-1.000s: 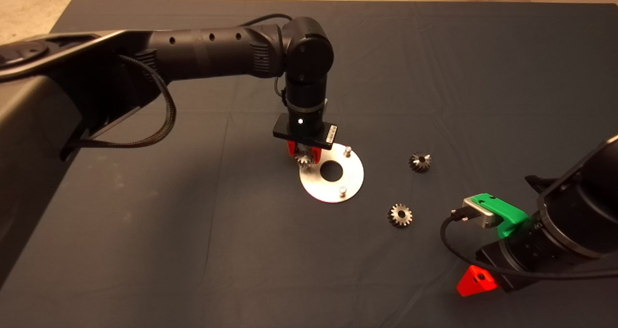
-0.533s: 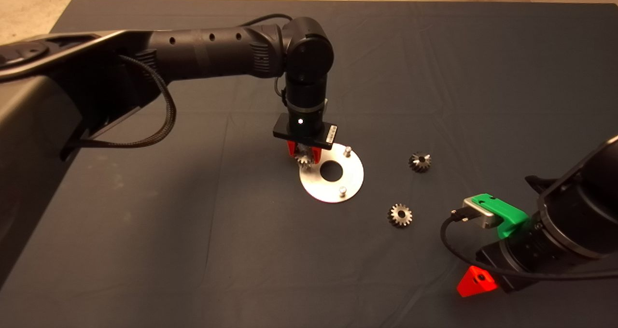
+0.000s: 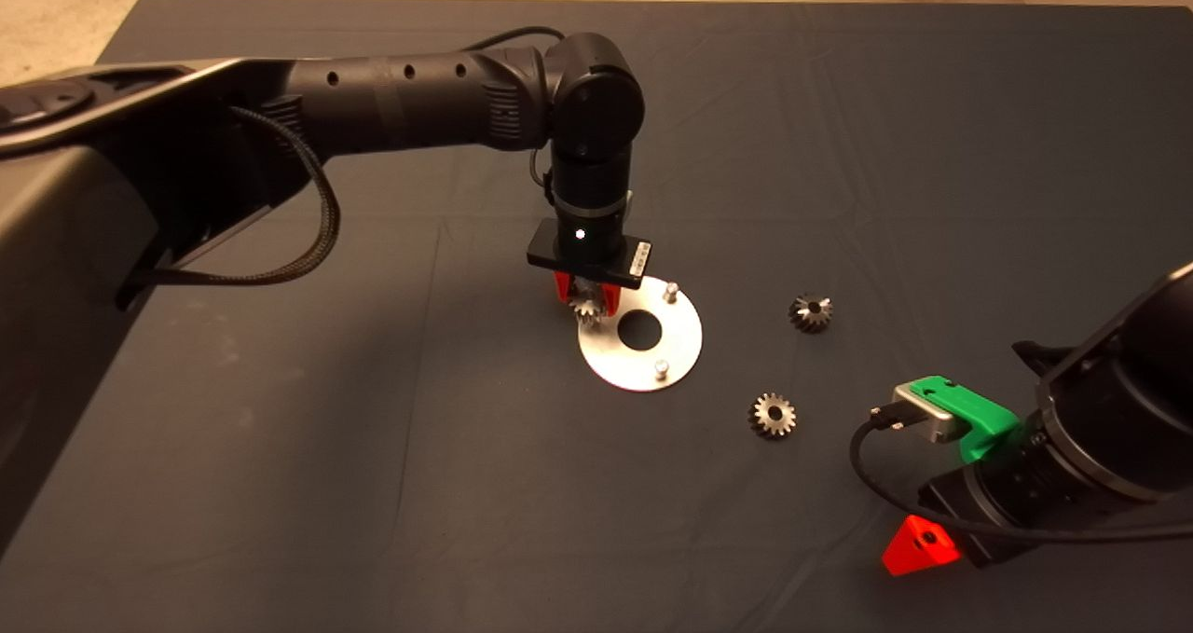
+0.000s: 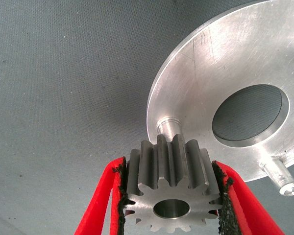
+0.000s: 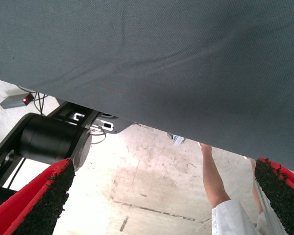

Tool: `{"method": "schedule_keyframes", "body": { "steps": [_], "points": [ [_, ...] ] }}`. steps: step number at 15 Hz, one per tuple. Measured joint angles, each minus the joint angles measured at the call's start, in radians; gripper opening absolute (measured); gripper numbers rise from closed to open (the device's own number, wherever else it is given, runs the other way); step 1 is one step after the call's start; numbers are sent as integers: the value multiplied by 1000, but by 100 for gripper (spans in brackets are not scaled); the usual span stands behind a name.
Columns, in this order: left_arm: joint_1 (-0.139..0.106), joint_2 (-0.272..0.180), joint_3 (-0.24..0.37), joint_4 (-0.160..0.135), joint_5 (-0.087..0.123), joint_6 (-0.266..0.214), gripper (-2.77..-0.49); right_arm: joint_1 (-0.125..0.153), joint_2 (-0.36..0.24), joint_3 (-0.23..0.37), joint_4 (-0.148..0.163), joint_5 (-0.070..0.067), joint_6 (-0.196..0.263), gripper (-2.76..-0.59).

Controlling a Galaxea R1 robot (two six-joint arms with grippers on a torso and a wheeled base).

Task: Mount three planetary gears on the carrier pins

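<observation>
Dark matting covers the surface; the left pincer clamps a gear by its toothed flanks just above a pin on the disc. Steel looks hard, slick, dense. Right pincer waits open

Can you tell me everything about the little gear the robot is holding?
The held gear is small, silvery-grey metal, with straight teeth all around and a smooth round centre hole. The left gripper clamps it between black pads on red fingers, one on each side. It hangs over the rim of the shiny silver disc, close to a carrier pin but not on it yet.
</observation>
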Motion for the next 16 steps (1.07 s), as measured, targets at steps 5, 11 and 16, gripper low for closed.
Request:
{"method": "schedule_keyframes", "body": {
  "steps": [5, 11, 16],
  "points": [
    [2, 1, 0, 0, 0, -2, -236, 0, 0, 0, 0, 0, 0, -62],
    [9, 6, -18, 0, 0, -21, -236, 0, 0, 1, 0, 0, 0, -62],
    [9, 8, -29, 1, 0, -27, -236, 0, 0, 1, 0, 0, 0, -62]
  ]
}}
